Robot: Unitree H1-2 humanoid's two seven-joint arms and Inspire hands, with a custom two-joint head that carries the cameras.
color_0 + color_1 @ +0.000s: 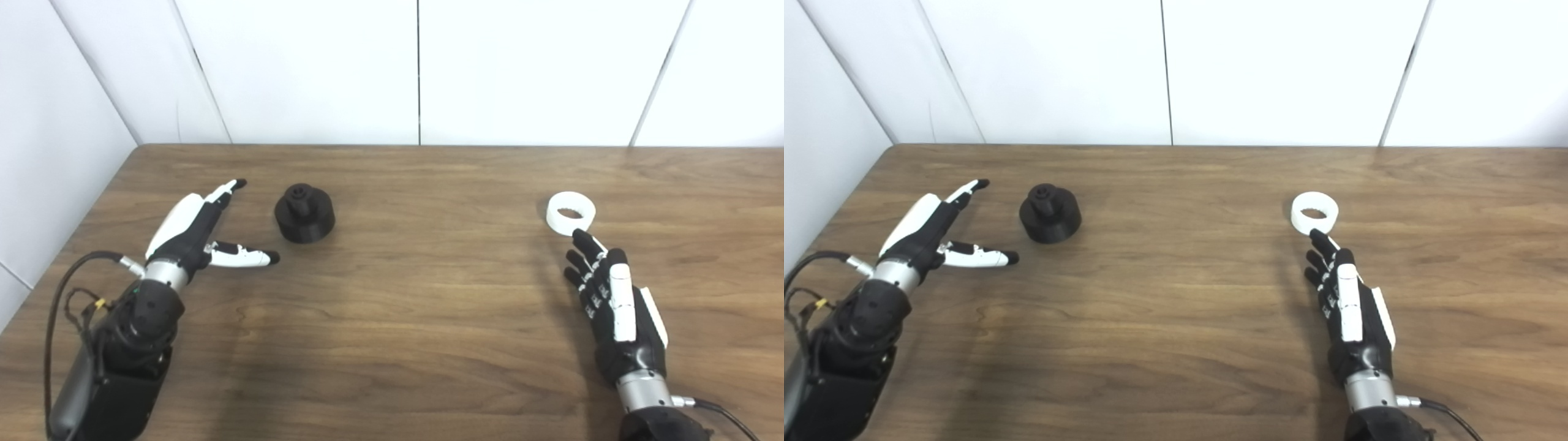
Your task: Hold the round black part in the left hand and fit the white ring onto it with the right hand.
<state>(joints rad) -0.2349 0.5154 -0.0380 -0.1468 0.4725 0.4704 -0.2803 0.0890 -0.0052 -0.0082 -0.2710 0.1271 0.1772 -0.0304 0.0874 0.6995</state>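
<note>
Bright, even overhead light, white wall panels (306, 67) near blown out. Soft faint shadows on wooden table (392, 318), darkest beside left arm (116, 355). Mild sheen on far tabletop. Both views slightly soft, low detail; black part (304, 213) loses surface detail. Minimal edge distortion.

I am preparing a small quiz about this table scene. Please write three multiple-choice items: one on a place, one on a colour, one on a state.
1. Where does the round black part lie?
A. On the table beside the left robot hand
B. Inside the left robot hand
C. Under the white ring

2. Which colour is the ring near the right robot hand?
A. Black
B. White
C. Red

3. What is the state of the left robot hand?
A. Shut on the part
B. Shut on nothing
C. Open

Answers: 1 A, the part rests on the wood, apart from the fingers. 2 B, it is plainly white. 3 C, its fingers are spread and hold nothing.
</note>
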